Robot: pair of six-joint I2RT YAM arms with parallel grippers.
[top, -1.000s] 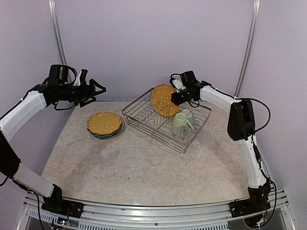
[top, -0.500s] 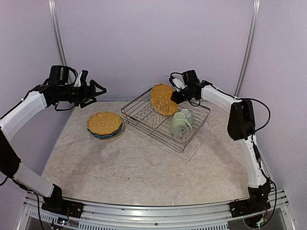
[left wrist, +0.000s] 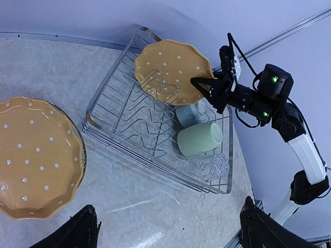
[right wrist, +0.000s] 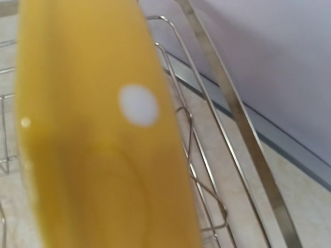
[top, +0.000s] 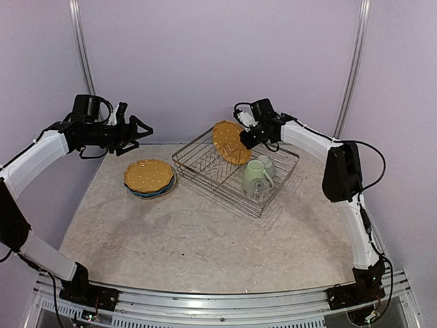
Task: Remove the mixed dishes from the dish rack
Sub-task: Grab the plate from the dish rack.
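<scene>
The right gripper (top: 244, 139) pinches an orange plate (top: 229, 141) by its rim at the rack's (top: 217, 182) far side. Left of the rack, the left gripper (top: 138, 130) hangs spread

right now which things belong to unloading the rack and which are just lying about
Job: dish rack, orange plate in right gripper, pale green mug, light-blue bowl, clear glass, plate stack.
Just about: table, purple backdrop, frame poles; left gripper open, idle.
</scene>
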